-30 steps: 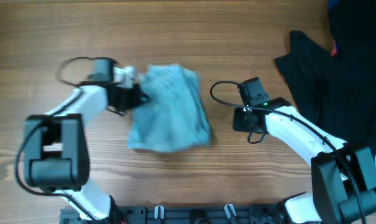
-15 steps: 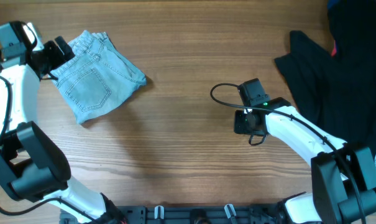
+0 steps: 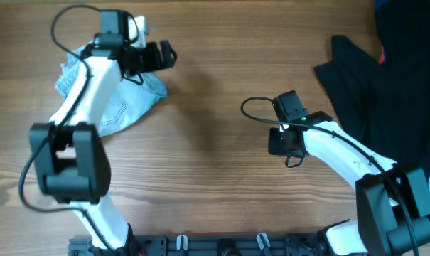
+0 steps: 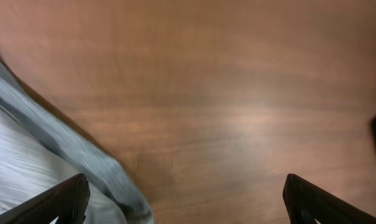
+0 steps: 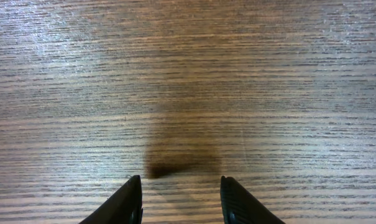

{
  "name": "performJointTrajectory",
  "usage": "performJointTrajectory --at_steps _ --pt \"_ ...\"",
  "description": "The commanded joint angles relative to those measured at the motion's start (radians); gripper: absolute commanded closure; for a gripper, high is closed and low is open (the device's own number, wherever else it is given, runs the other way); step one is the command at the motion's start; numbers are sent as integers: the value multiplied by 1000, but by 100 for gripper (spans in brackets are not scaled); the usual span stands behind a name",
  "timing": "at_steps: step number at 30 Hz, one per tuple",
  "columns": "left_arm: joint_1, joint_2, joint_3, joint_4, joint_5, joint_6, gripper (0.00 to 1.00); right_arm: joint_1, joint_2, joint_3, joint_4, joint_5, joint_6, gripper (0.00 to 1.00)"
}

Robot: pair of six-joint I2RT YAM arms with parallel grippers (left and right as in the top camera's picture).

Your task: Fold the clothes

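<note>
The clothes [image 3: 126, 108], a folded pale blue denim piece with a patch pocket, lie at the far left of the table, partly under my left arm. My left gripper [image 3: 163, 54] hovers just past their upper right edge, jaws wide open and empty. In the left wrist view the left gripper [image 4: 188, 202] frames bare wood, with a blurred edge of the clothes [image 4: 32, 162] by the left finger. My right gripper [image 3: 278, 141] sits mid-table, far from the denim. The right wrist view shows the right gripper [image 5: 181, 200] open over bare wood, holding nothing.
A large black garment [image 3: 385, 71] is heaped at the back right, with a bit of red at its top edge. A black cable loops beside the right wrist [image 3: 254, 107]. The arm bases [image 3: 222, 245] line the front edge.
The left gripper carried the denim from the table's middle to the far left, let go and opened. It has since swung right, past the denim's edge. The right arm stayed put.
</note>
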Motion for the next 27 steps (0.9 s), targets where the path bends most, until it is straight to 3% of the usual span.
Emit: performJointTrajectory --at_steps 1,5,9,13,21,25,27 --pt "-34 123 8 -92 -2 -12 0 2 12 6 -2 -5 -8 59" --pt "-37 164 8 -245 -3 -11 0 2 12 6 -2 -5 -7 59" --pt "-22 165 6 -455 -203 -69 0 2 12 6 -10 -5 -10 59" --pt "87 161 6 -477 -239 -106 0 2 12 6 -23 -5 -10 59" --pt "251 159 6 -448 -244 -34 0 2 12 6 -24 -6 -9 59" --pt "227 126 7 -441 -73 77 0 2 12 6 -23 -5 -9 59" --pt "179 71 7 -425 -59 124 0 2 12 6 -23 -5 -10 59"
